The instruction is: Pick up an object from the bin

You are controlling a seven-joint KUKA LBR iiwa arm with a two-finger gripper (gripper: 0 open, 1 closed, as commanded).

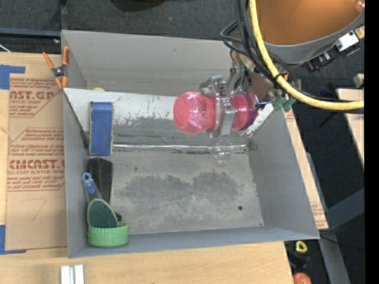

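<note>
Gripper (pixel 223 118) clamped round the waist of a pink translucent two-lobed thing (pixel 193 112), far right of bin (pixel 177 239) (floor contact unclear). Blue block (pixel 101 126), black piece (pixel 104 176) and green cap (pixel 108 234) sit along the left wall.

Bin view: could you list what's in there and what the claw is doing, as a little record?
bin: grey metal, scuffed floor
gripper: shut on pink thing, fingers round its middle
pink thing: see-through, two bulges, near far wall
left side: blue block, black piece, green cap in near corner
</note>
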